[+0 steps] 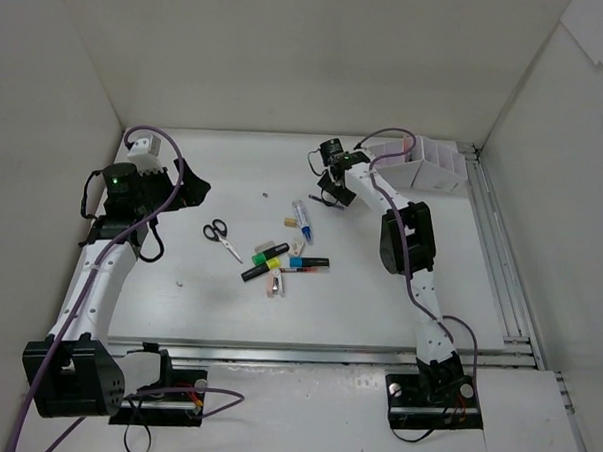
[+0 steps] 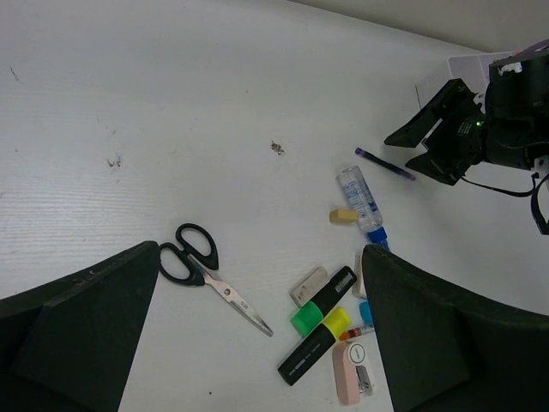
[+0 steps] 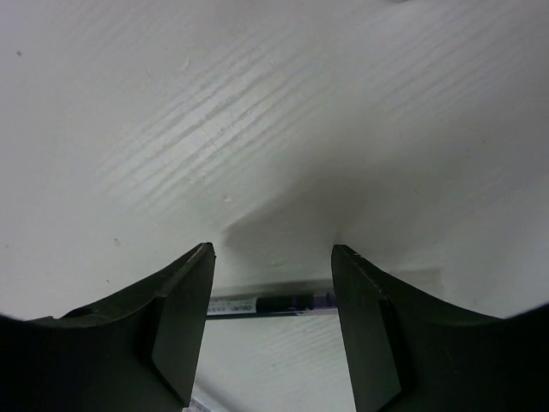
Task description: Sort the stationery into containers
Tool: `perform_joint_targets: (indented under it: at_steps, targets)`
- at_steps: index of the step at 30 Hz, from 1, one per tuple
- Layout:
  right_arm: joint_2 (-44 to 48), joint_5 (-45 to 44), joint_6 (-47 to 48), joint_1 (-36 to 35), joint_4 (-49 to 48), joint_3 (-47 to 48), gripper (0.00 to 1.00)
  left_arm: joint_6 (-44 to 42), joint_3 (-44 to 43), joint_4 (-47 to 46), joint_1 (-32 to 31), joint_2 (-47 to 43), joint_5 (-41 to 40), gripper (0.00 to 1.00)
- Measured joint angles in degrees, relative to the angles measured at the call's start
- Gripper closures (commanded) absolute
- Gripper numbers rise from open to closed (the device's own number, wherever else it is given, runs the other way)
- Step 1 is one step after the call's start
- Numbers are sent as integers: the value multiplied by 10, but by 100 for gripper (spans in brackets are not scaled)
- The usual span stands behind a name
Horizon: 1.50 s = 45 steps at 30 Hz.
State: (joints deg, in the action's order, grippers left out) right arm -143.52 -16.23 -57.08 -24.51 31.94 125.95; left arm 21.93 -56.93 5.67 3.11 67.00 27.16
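The stationery lies mid-table: black-handled scissors (image 1: 221, 236) (image 2: 202, 270), a blue-tipped white tube (image 1: 303, 218) (image 2: 360, 199), a green-capped marker (image 2: 324, 299), a yellow-capped marker (image 2: 317, 343), a blue-capped marker (image 1: 308, 262), a beige eraser (image 2: 343, 215) and a pink item (image 2: 347, 373). My right gripper (image 1: 328, 190) (image 3: 273, 249) hangs low over a thin dark pen (image 3: 274, 303) (image 2: 384, 163). Its jaws are open, and the pen lies on the table across the gap between them. My left gripper (image 1: 188, 186) (image 2: 262, 249) is wide open above the table, left of the pile. The white organiser (image 1: 424, 163) stands at the back right.
White walls close in the table at the back and on both sides. A metal rail (image 1: 500, 255) runs along the right edge. A small dark speck (image 2: 277, 148) lies on the table behind the pile.
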Motion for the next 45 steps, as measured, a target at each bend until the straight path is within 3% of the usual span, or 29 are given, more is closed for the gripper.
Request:
perform_joint_targets:
  at_steps: [6, 12, 31, 37, 41, 45]
  targets:
    - [34, 6, 78, -19, -10, -59, 50, -2, 5, 6, 0, -4, -5, 1]
    - [75, 33, 166, -36, -17, -127, 41, -5, 6, 15, 0, -33, -9, 0]
    - [165, 233, 571, -2, -38, -221, 31, -23, 6, 24, -19, -43, -18, 1]
    - [193, 281, 646, -3, -50, -261, 33, -26, 6, 34, -19, -43, -28, 0]
    - [192, 277, 667, -4, -48, -283, 48, -32, 6, 38, -19, -43, -35, 1]
    - [192, 274, 679, -4, -47, -288, 55, -35, 6, 44, -19, -43, -39, 1]
